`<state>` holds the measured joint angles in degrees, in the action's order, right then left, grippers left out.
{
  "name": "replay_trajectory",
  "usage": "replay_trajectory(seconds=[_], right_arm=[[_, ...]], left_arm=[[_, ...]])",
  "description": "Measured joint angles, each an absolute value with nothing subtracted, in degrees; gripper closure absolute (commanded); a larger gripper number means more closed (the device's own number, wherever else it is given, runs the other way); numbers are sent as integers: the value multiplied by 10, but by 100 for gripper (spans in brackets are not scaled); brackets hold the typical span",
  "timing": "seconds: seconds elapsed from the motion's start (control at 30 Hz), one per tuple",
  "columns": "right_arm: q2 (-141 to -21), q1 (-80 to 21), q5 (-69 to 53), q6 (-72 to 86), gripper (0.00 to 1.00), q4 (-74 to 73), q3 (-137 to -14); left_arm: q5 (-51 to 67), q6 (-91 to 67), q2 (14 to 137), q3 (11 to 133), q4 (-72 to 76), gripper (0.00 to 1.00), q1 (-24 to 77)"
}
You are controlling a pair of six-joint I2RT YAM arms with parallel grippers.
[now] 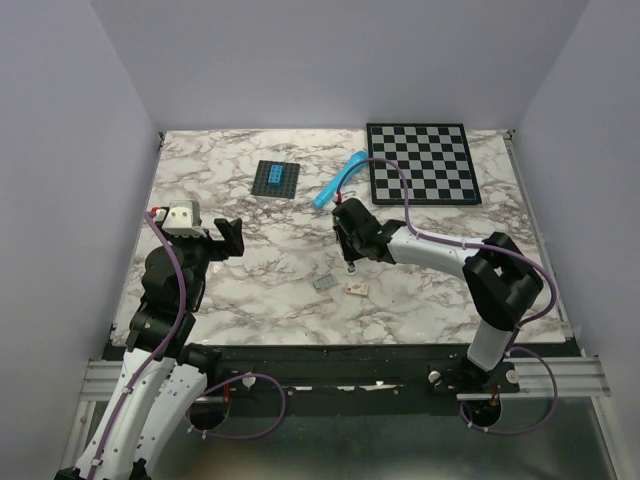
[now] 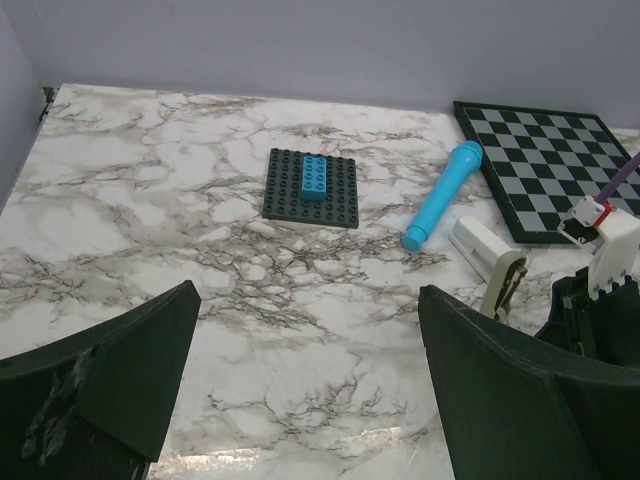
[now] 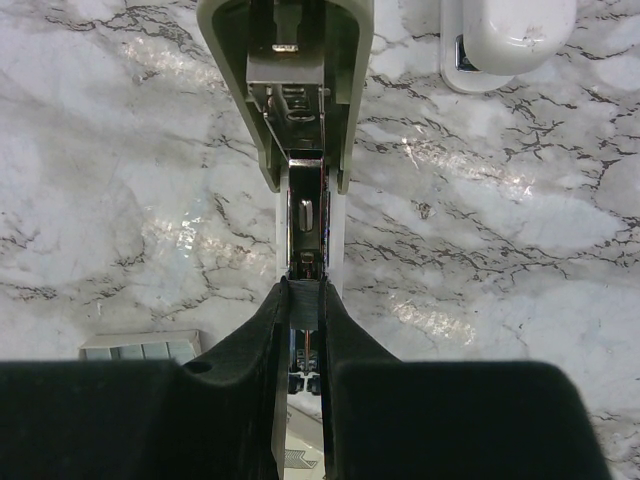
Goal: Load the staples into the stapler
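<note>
- Gleamed glossy on the marble-patterned worktop (image 3: 120,200), white with grey veins and glare patches.
- Looked like smooth cream plastic on the shell of the stapler (image 3: 300,120), with a shiny metal rail inside.
- Showed dull silvery metal on the staples (image 3: 140,348).
- Appeared as matt black plastic on the right jaws.
- Seemed smooth bright plastic on the blue cylinder (image 2: 440,195), studded plastic on the dark baseplate (image 2: 345,195).

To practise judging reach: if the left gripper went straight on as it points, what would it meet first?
The left gripper would likely meet the far wall, passing above the dark baseplate; depth is unclear.
</note>
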<state>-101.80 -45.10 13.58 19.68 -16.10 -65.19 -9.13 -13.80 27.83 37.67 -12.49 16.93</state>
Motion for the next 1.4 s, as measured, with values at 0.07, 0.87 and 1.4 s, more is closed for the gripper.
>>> replay_trajectory(seconds=[0.07, 0.87, 1.4], right_arm=[[-1018, -450, 133, 197, 82, -161, -652], [-1016, -446, 125, 196, 62, -163, -652], [-1023, -416, 125, 197, 60, -163, -664]], left_arm=[[-91, -138, 278, 377, -125, 1, 169], [-87, -138, 278, 377, -125, 1, 169], [-87, -138, 278, 377, -125, 1, 169]])
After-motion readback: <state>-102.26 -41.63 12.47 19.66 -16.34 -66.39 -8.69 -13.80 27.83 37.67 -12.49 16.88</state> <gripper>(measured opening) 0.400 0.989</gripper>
